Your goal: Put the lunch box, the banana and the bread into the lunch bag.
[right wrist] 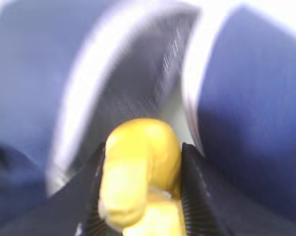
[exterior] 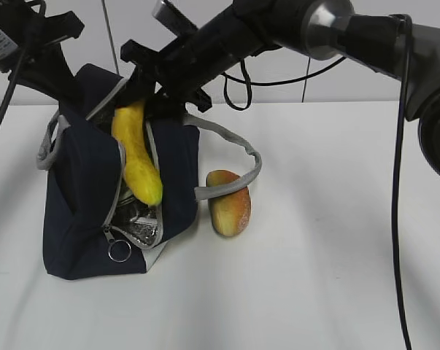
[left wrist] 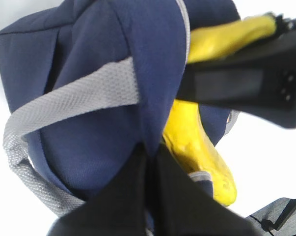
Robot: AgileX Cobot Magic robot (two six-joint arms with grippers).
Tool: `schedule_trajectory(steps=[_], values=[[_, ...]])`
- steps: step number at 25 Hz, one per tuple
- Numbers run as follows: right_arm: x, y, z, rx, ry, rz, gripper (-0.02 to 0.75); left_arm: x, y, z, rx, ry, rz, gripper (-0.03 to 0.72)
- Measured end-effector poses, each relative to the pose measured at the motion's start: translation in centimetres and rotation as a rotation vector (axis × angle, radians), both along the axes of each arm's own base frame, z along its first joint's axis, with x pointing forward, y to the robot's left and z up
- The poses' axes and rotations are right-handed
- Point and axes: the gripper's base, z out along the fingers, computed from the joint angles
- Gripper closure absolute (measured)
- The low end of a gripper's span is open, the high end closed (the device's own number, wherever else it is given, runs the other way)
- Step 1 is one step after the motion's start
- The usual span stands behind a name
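Banana (right wrist: 138,172) sits clamped between right fingers (right wrist: 194,196) above lunch bag (exterior: 81,182); left fingers (left wrist: 133,196) pinch its fabric

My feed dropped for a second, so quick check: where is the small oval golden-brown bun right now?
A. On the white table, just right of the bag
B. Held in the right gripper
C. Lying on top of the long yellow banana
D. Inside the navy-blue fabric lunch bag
A: the small oval golden-brown bun rests on the white table beside the navy-blue fabric lunch bag, partly under its grey strap, while the right gripper clamps the long yellow banana.
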Motion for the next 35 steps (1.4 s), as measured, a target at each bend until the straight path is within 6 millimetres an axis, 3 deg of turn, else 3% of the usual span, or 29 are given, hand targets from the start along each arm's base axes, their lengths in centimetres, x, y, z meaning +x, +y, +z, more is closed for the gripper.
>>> schedule_trajectory(steps=[4,8,17,20,23,25,30,35], values=[[0.7,0.1,0.2,0.043,0.018,-0.109,0.467,0.0,0.0,0.0,0.0,0.0,0.0,0.687],[1.3,1.1,-1.0,0.122,0.074,-0.192,0.467,0.0,0.0,0.0,0.0,0.0,0.0,0.687],[1.5,2.6,-2.9,0.169,0.095,-0.247,0.458,0.0,0.0,0.0,0.004,-0.001,0.0,0.687],[1.6,2.6,-3.1,0.165,0.094,-0.245,0.386,0.0,0.0,0.0,0.002,0.0,0.0,0.687],[1.2,2.7,-3.2,0.15,0.103,-0.198,0.195,0.0,0.0,0.0,-0.003,-0.001,0.001,0.687],[0.9,2.8,-3.2,0.14,0.116,-0.162,0.118,0.0,0.0,0.0,-0.006,0.0,0.001,0.687],[1.1,1.7,-3.1,0.123,0.123,-0.131,0.094,0.0,-0.1,0.0,-0.012,0.0,0.001,0.687],[0.5,0.2,-1.3,0.014,0.078,-0.04,0.096,0.0,-0.1,0.1,-0.014,0.001,0.001,0.687]])
